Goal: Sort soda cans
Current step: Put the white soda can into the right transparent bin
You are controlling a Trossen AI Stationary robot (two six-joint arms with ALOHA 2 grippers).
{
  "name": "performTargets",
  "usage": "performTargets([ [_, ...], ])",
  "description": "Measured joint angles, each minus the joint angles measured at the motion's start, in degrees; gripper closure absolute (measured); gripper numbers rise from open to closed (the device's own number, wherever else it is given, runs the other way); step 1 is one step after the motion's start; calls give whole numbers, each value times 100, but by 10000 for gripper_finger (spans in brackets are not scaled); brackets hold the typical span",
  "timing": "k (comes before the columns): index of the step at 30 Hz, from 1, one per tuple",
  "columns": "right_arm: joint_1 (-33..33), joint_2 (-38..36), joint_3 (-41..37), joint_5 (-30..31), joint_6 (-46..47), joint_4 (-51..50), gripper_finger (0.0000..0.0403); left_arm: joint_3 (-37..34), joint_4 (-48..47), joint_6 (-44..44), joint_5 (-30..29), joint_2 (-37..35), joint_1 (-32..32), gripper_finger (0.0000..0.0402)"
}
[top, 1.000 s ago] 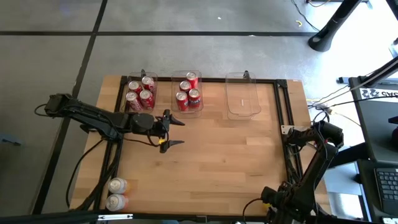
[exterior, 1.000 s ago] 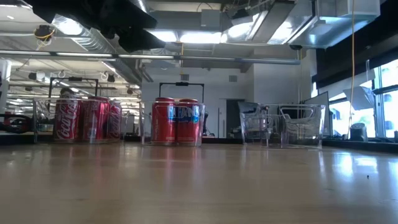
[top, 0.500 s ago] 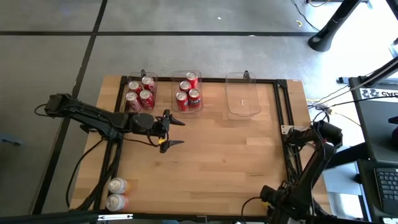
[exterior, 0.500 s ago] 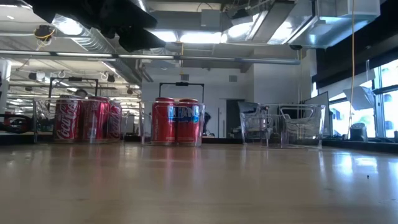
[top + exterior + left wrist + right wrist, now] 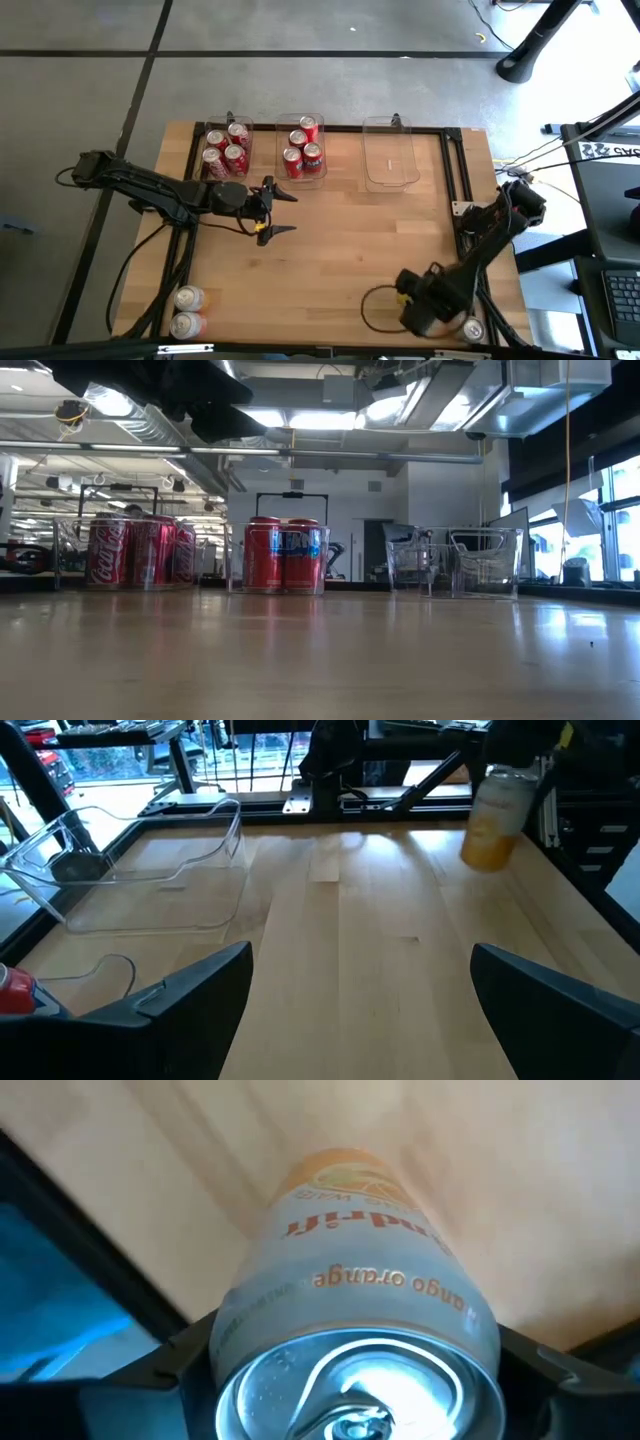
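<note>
A: High view? 
B: Left gripper [image 5: 277, 211] spread wide mid-table, near bins of red cans [image 5: 303, 147]. Right gripper [image 5: 425, 310] low at the near edge.

A: Right wrist? 
B: Fingers clamp an orange can [image 5: 355, 1310], top toward camera.

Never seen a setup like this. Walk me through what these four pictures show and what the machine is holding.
It is a robot with two dark arms at a wooden table, sorting soda cans. One picture looks straight down from above, one looks level across the tabletop, and two come from cameras on the arms' wrists.

At the table's far edge stand three clear bins: the left bin and middle bin each hold four red cans, and the right bin holds none. Two cans wait at the near left corner.

The left gripper hovers open near the middle bin, holding nothing. The right gripper, at the near right corner, is closed around a pale orange-labelled can, seen close up in its wrist picture.
</note>
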Motion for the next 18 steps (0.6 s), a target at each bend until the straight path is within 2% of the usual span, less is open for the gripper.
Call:
performTargets([
  [10,-1480,-794,4,1216,-1370,-1490,117,0,10,-2,0,0,0,39],
  [18,-3029,-1528,6,1812,-2403,-1804,117,0,12,-2,-1,0,0,39],
])
